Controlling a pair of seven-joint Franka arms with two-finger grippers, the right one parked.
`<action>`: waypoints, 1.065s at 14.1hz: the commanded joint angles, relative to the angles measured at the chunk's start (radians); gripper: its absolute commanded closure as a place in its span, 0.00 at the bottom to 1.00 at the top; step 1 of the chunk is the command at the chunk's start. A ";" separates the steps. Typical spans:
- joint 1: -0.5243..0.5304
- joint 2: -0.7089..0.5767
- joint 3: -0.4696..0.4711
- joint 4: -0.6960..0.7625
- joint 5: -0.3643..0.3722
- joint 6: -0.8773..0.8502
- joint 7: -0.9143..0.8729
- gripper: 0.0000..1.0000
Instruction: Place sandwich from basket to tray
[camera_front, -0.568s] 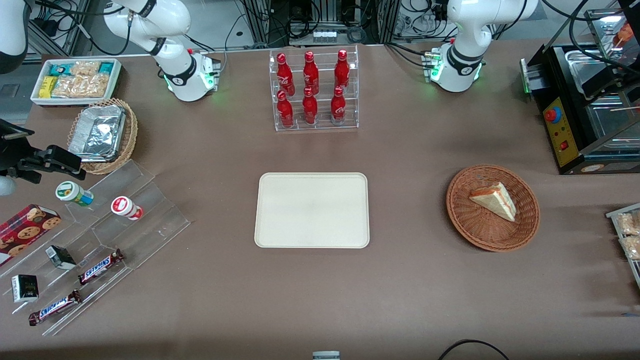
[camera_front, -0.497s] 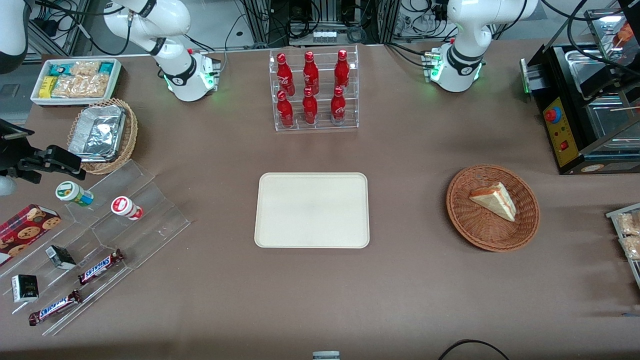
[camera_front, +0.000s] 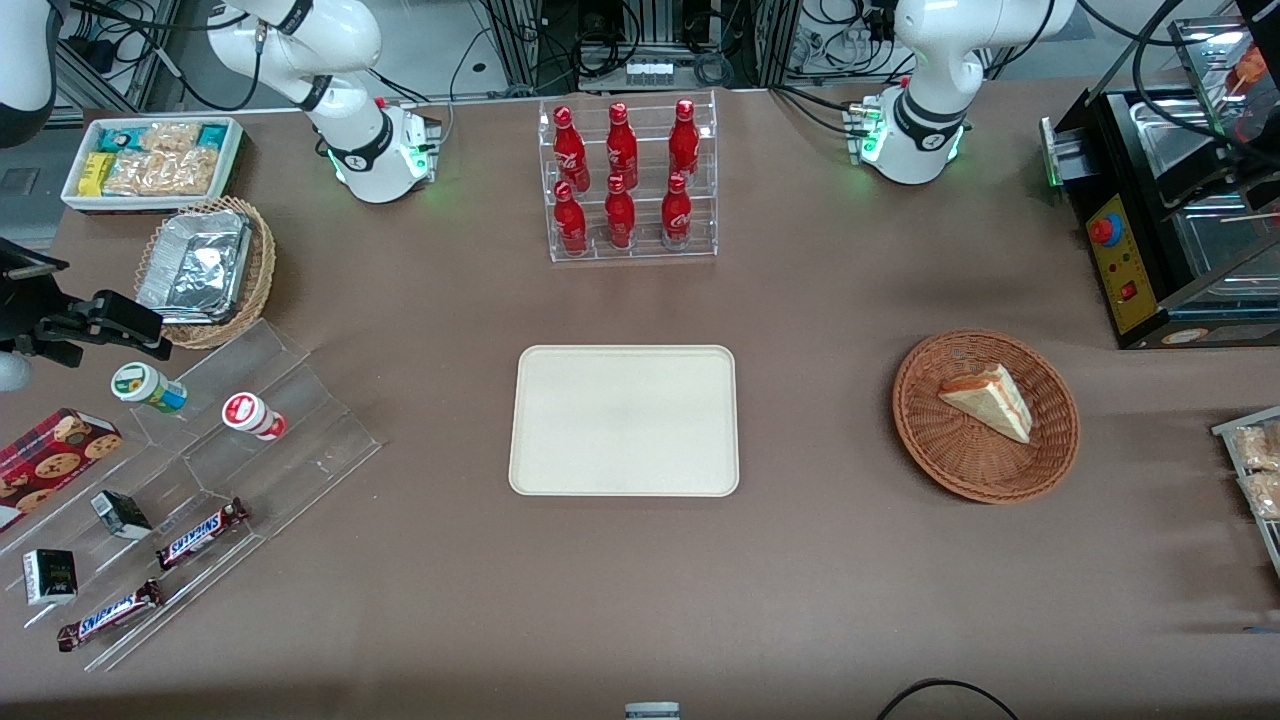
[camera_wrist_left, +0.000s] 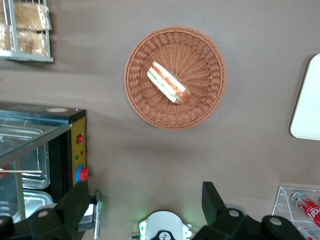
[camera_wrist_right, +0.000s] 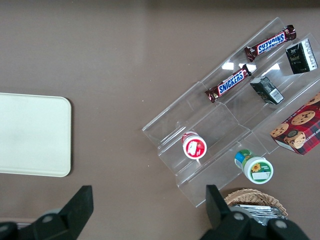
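Sandwich is lying in the reddish-brown wicker basket, its layered filling edge showing in the left wrist view. That basket is sitting toward the working arm's end of the table, well apart from the cream tray at the middle. The left arm's gripper is hanging high off to the side of the basket, fingers spread wide and grasping nothing.

Even, bright overhead light falls on the brown counter; shadows are soft and short, one hugging the basket. Glare whitens the foil containers. In the left wrist view the tool, spread wide, looks dark and slightly blurred.
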 joint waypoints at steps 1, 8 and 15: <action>0.017 0.065 -0.013 0.000 -0.013 0.029 -0.128 0.00; 0.017 0.186 -0.012 -0.088 -0.081 0.239 -0.478 0.00; -0.004 0.260 -0.015 -0.238 -0.079 0.535 -0.711 0.00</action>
